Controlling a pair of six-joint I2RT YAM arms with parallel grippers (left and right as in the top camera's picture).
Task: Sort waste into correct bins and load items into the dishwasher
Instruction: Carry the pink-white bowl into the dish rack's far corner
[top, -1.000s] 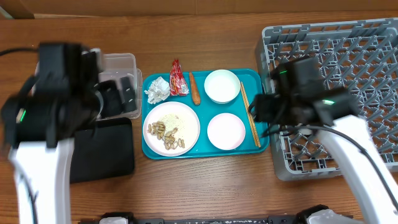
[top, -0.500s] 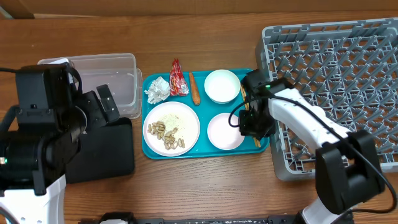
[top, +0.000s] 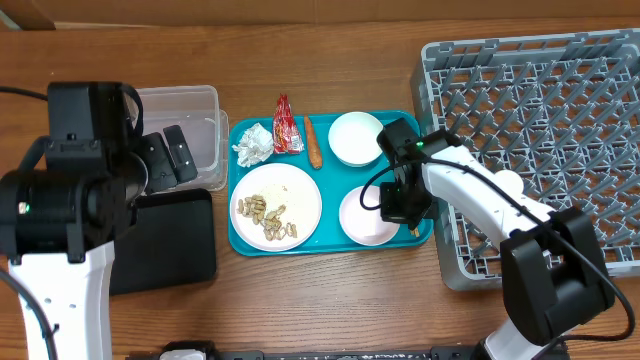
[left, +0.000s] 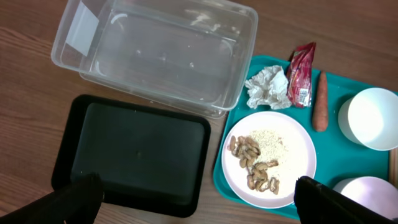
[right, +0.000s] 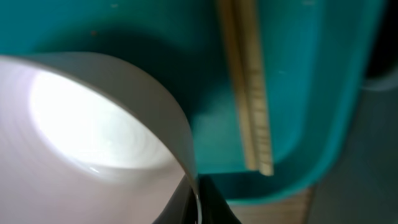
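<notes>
My right gripper (top: 398, 203) is shut on the right rim of the pale pink bowl (top: 362, 220), which sits on the teal tray; the right wrist view shows the rim (right: 180, 137) pinched between the fingers (right: 217, 211). Two wooden chopsticks (right: 249, 93) lie just right of the bowl. The white bowl (top: 356, 137), the plate (top: 290, 185) of peanut shells (top: 268, 215), the paper ball (top: 253, 145), red wrapper (top: 287, 125) and orange stick (top: 313, 143) are on the tray too. My left gripper (left: 202, 205) hangs open above the black tray (left: 137, 149) and clear tub (left: 155, 56).
The teal tray (top: 330, 243) sits mid-table. The grey dish rack (top: 560, 100) fills the right side, with a small white round thing (top: 508, 183) in it beside my right arm. The tub and black tray hold nothing.
My right gripper has come down onto the pink bowl's rim and shut on it. The left arm has shifted slightly, gripper still open.
</notes>
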